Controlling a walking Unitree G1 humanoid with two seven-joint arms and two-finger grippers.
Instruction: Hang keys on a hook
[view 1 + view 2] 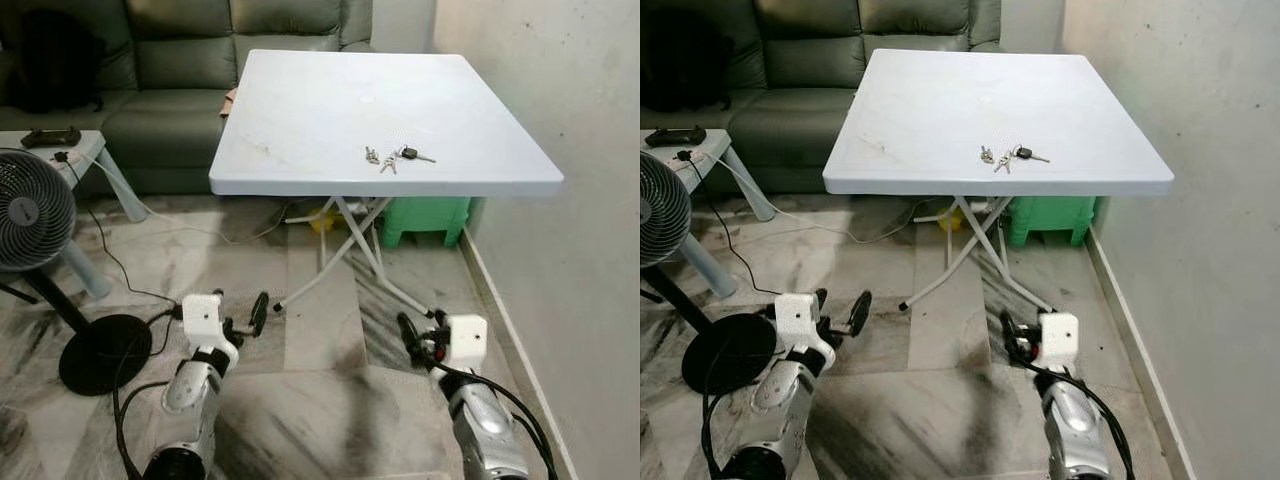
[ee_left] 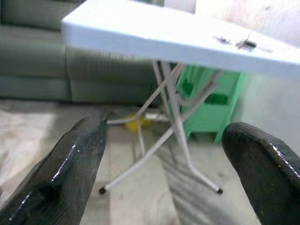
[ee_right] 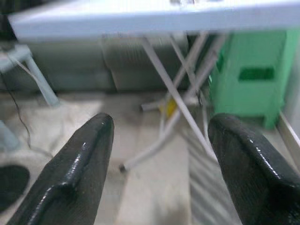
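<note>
Your left gripper [image 1: 243, 322] and right gripper [image 1: 418, 340] hang at about table-top height in front of the table [image 1: 300, 110], both with fingers spread wide and holding nothing. The keys [image 1: 396, 157] lie on the table, near the middle of its front edge, well apart from both grippers. A green stool [image 1: 426, 219] stands under the table, a sofa [image 1: 160, 90] sits behind it, and a fan [image 1: 30, 215] stands off its left side.

Matt white plastic table [image 1: 300, 120], metal keys [image 1: 395, 156], polished marble floor [image 1: 320, 400], glossy black pincer fingers [image 2: 75, 159]
</note>
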